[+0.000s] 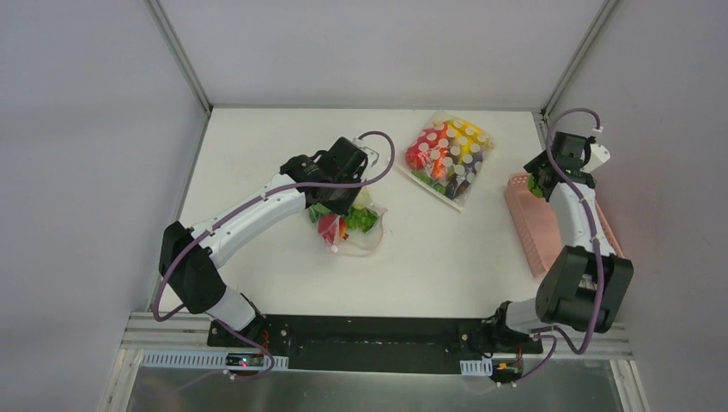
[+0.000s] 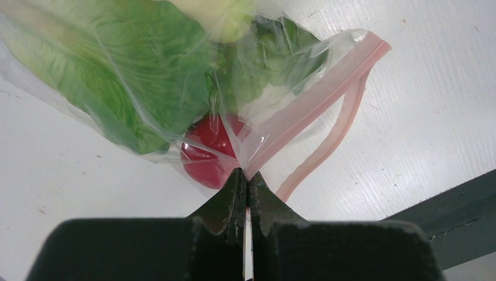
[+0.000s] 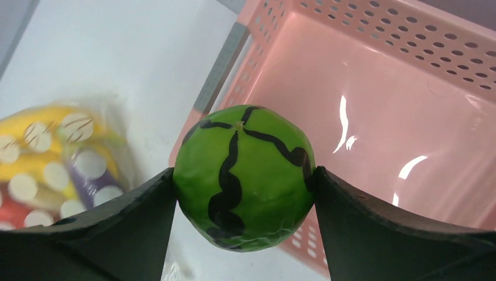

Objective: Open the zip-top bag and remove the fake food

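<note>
One clear plastic zip-top bag (image 1: pixel 367 236) lies crumpled just toward eight o'clock from the middle of the white table (image 1: pixel 446 266), its pink zip strip (image 2: pixel 319 96) split into two parted halves. Through the film show one red toy apple (image 2: pixel 202 155), one leafy green lettuce piece and one bunch of green grapes. The left gripper (image 2: pixel 247 175) has its fingers pressed together, pinching the film beside the strip. At the table's three o'clock edge, the right gripper (image 3: pixel 244 175) clasps one green round black-striped fruit (image 3: pixel 257 193) between wide-set fingers above the single pink perforated basket (image 3: pixel 380 35). One white-dotted clear bag (image 1: pixel 448 154) lies at two o'clock from the zip-top bag.
</note>
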You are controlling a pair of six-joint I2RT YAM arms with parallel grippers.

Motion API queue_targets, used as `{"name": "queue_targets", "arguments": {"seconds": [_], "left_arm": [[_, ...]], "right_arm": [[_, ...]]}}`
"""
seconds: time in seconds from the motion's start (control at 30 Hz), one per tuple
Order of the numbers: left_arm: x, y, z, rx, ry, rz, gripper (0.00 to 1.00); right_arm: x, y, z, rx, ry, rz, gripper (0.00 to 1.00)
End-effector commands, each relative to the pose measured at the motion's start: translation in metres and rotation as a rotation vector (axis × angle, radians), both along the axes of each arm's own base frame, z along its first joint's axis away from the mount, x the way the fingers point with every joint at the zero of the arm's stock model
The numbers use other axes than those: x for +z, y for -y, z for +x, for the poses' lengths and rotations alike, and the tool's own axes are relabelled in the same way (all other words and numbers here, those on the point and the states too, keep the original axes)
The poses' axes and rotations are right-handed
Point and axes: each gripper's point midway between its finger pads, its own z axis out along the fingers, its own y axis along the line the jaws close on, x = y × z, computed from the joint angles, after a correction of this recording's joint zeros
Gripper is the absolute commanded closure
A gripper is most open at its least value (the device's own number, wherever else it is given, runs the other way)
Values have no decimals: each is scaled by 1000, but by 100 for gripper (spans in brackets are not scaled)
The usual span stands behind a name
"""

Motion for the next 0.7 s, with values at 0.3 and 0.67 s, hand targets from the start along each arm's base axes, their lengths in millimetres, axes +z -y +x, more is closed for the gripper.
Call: {"name": "queue_targets", "arguments": {"seconds": [0.3, 0.67], "left_arm": [[21, -10, 1, -2, 66, -5, 100], [16, -6, 0, -11, 44, -8, 100]], "right_arm": [[-51, -5, 56, 66, 1, 194, 65], [-34, -8, 51, 73, 13, 201, 15]]}}
